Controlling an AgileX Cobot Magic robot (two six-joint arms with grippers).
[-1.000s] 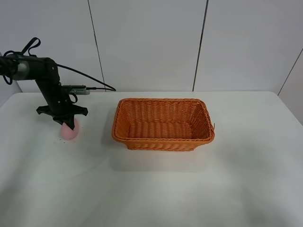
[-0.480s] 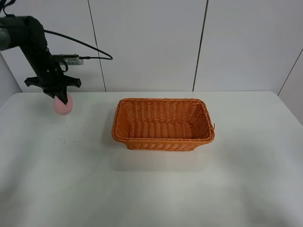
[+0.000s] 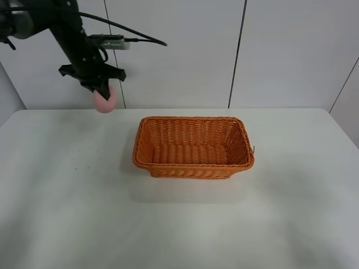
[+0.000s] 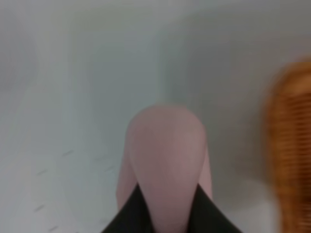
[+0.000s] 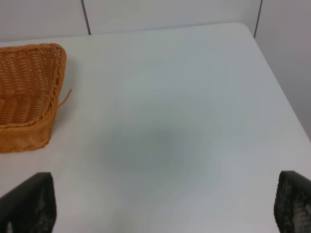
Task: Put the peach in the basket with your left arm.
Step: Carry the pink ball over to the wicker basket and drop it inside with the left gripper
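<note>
The pale pink peach hangs in my left gripper, which is shut on it high above the table, to the left of the basket. In the left wrist view the peach fills the middle between the dark fingers, blurred. The orange wicker basket stands empty on the white table's middle; its edge shows in the left wrist view and in the right wrist view. My right gripper is open over bare table to the right of the basket; it is outside the exterior view.
The white table ends at a white panelled wall behind. A black cable trails from the left arm. A few small dark specks lie on the table's left side.
My left gripper has lifted the peach off the table, risen high, and swung to the right towards the basket. The basket has not moved.
</note>
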